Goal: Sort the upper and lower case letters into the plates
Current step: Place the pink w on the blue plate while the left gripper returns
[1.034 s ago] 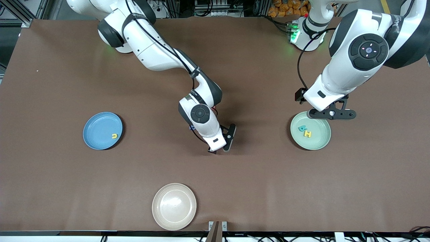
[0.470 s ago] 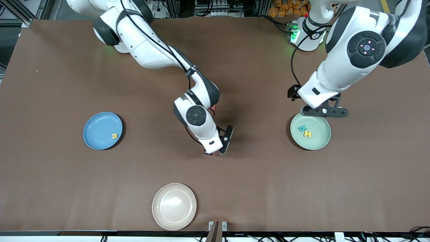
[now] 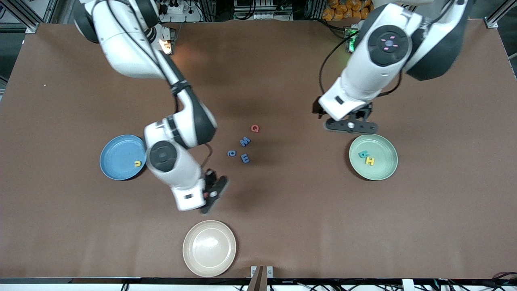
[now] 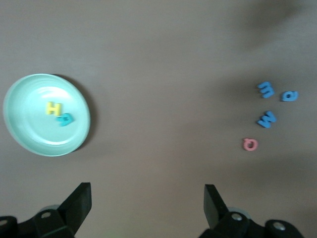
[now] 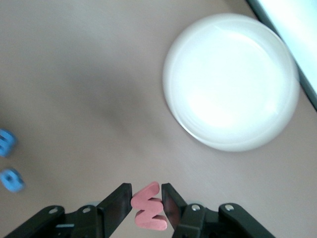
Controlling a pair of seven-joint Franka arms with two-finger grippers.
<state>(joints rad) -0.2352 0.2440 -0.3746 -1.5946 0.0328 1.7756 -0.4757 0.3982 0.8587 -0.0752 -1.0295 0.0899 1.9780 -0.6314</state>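
My right gripper (image 3: 214,193) is shut on a red zigzag letter (image 5: 150,210), up over bare table beside the beige plate (image 3: 209,248). A red Q (image 3: 255,128) and three blue letters (image 3: 245,141) lie loose mid-table. The blue plate (image 3: 117,155) holds a yellow u (image 3: 138,163). The mint green plate (image 3: 379,171) holds a teal letter (image 3: 363,154) and a yellow H (image 3: 370,161). My left gripper (image 3: 350,126) hangs open and empty over the table just off the green plate's rim; in its wrist view the fingers (image 4: 79,203) frame bare table.
The beige plate (image 5: 231,82) is empty and lies near the table's front edge. A camera mount (image 3: 261,277) sticks up at that edge. Brown tabletop spreads around all three plates.
My right arm swung away from the mid-table letters toward the beige plate, carrying the red letter and uncovering the four loose ones. My left gripper drifted off the green plate toward the table's middle.
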